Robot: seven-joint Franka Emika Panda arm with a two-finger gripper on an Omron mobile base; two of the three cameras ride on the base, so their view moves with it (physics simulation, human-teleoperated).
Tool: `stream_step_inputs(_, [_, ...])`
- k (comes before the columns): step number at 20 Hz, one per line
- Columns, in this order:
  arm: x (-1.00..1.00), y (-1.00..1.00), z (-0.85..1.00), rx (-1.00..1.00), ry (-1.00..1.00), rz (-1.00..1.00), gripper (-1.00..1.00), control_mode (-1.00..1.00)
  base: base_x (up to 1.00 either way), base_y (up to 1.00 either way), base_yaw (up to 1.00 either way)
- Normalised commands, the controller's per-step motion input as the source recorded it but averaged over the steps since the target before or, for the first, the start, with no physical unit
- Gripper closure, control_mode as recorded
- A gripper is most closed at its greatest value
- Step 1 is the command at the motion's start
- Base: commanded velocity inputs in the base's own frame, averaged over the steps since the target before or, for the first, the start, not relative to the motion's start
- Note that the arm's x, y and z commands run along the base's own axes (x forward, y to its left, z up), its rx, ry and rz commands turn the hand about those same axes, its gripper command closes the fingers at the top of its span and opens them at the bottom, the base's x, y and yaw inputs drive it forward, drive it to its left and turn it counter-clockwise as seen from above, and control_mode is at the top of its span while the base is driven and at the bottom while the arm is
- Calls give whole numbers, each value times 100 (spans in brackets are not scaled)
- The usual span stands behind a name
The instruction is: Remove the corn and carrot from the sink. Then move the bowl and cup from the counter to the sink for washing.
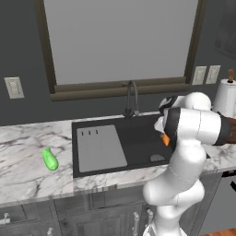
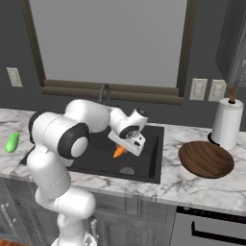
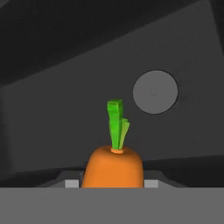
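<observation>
My gripper (image 2: pixel 122 150) is shut on the orange carrot (image 2: pixel 118 152) and holds it above the black sink (image 2: pixel 150 163). In the hand view the carrot (image 3: pixel 113 168) sits between my fingertips, green top pointing up the picture, left of the round drain (image 3: pixel 155 92). From the left base view the carrot (image 1: pixel 165 139) peeks out beside my forearm, over the sink (image 1: pixel 138 138). The green corn (image 1: pixel 50 159) lies on the white marble counter (image 1: pixel 23 170) left of the sink, and the right base view shows the corn (image 2: pixel 12 142) too. The brown wooden bowl (image 2: pixel 206 159) rests on the counter (image 2: pixel 192 187) to the right. The cup is out of view.
A dark curved faucet (image 1: pixel 132 99) stands behind the basin. A grey drainboard panel (image 1: pixel 100 148) covers the sink's left part. A paper towel roll (image 2: pixel 226 122) stands at the back right, behind the bowl. A window spans the wall above.
</observation>
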Motion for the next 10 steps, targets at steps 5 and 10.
stream_step_inputs(5, [-38,0,35,-2,0,0,100,-100,0,0,0])
stream_step_inputs(10, [-46,0,30,-6,0,7,100,-100,0,0,0])
